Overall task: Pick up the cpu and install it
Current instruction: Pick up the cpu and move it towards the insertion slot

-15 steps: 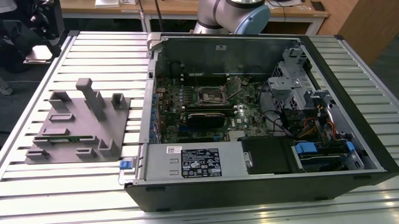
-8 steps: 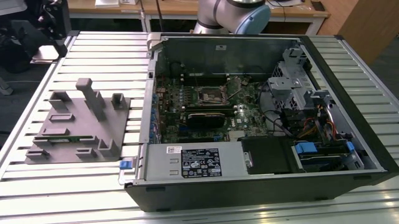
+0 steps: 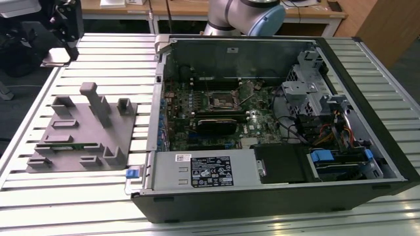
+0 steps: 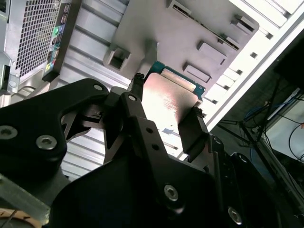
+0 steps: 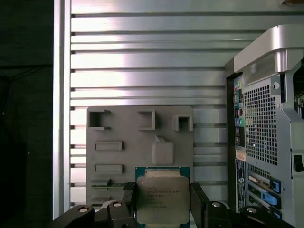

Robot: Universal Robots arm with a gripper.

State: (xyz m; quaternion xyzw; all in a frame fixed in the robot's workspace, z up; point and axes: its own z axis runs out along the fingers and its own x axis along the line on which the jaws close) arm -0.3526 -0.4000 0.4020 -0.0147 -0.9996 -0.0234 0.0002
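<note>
A slatted aluminium table (image 3: 105,51) carried everything, its long silver ribs running across the exterior view. On the exterior view's left a flat grey fixture plate (image 3: 75,132) lay directly on the slats, set with upright posts and small brackets. Just beside it, on the exterior view's right, a black computer case (image 3: 262,209) lay on its side with the open side facing up. In the first wrist view the case's perforated rear panel stood near the plate's edge. At the far corner on the exterior view's left, a grey processor sat in my gripper above the table's edge.
</note>
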